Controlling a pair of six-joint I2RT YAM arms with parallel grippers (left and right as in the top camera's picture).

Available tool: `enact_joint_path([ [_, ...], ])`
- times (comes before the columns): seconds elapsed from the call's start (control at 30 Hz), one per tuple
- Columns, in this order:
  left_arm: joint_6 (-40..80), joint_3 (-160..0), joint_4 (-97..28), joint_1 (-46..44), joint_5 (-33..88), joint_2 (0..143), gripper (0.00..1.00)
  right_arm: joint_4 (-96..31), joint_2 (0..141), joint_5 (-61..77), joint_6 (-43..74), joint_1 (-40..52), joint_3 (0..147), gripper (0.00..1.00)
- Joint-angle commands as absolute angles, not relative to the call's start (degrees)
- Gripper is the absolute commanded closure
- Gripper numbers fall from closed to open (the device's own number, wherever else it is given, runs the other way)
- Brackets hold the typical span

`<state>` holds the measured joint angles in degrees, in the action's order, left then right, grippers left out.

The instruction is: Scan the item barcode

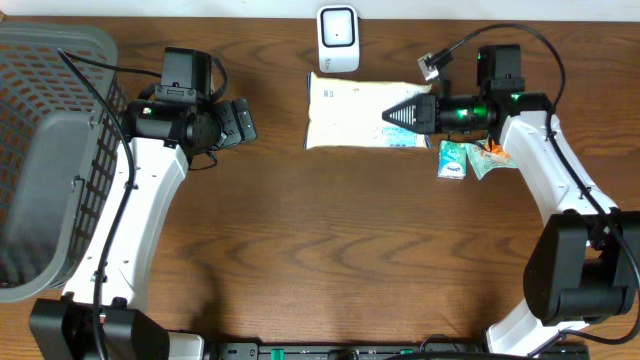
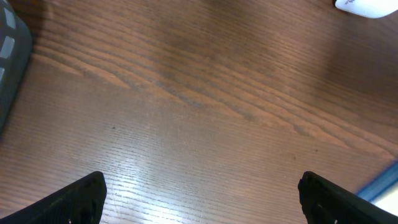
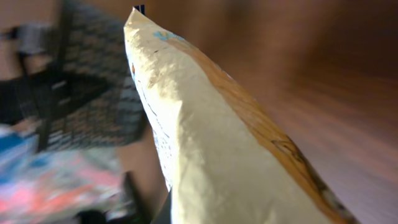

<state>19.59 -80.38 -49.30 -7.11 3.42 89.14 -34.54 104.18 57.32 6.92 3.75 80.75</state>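
Closest up, in the right wrist view: a cream pouch [image 3: 205,143], clamped by one edge between the right jaws, rising away from them to a pointed corner with a blue mark. Print on its face too blurred to read. From overhead, stretched out ahead of those jaws, one long edge just beside a white barcode scanner [image 1: 338,38] near the back edge of the table [image 1: 330,260]. Behind the right jaws, under the arm, a green-and-white packet [image 1: 453,160] touching an orange one [image 1: 490,155]; lettering too small to make out. Left jaws spread wide, holding nothing, over bare wood. Open table between them and the pouch, broader room toward the front edge. Behind the left jaws, a gray mesh basket [image 1: 50,150] at the left edge.
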Motion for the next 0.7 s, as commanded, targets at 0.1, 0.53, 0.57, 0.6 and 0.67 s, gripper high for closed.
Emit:
enact_joint_path([
  [0.1, 19.53, -80.49, -49.47, -6.81, 2.28, 89.60, 0.02, -35.75, 102.32, 28.01, 8.08, 9.41, 92.49, 0.99],
  [0.53, 19.53, -80.49, -49.47, -6.81, 2.28, 89.60, 0.03, -18.39, 104.44, -19.84, -12.86, 23.16, 97.14, 0.99],
  [0.57, 19.51, -80.49, -49.47, -6.81, 2.28, 89.60, 0.02, -16.10, 105.23, -21.61, -15.49, 23.79, 97.14, 0.99],
  [0.6, 19.53, -80.49, -49.47, -6.81, 2.28, 89.60, 0.02, -13.61, 106.28, -23.59, -18.24, 24.40, 97.14, 0.99],
  [0.67, 19.53, -80.49, -49.47, -6.81, 2.28, 89.60, 0.02, -9.41, 108.33, -26.59, -23.44, 25.28, 97.14, 0.99],
])
